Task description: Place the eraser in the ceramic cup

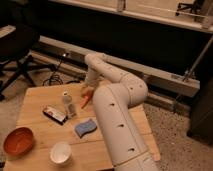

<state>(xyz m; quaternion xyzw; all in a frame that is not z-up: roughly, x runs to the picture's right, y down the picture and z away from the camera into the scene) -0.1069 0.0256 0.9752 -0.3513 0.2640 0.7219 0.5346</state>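
Observation:
The eraser [54, 114] lies flat on the wooden table [40, 95], left of centre, dark-edged with a white top marked red. The white ceramic cup [60, 153] stands upright near the table's front edge, below the eraser. My gripper [87, 94] hangs at the end of the white arm [117, 110] over the middle of the table, up and to the right of the eraser and apart from it. The cup's inside looks empty.
A clear plastic bottle [67, 103] stands between the eraser and the gripper. A small orange finger points down from the gripper. A blue wavy sponge [85, 128] lies right of the cup. An orange bowl [19, 141] sits front left. An office chair [17, 47] stands back left.

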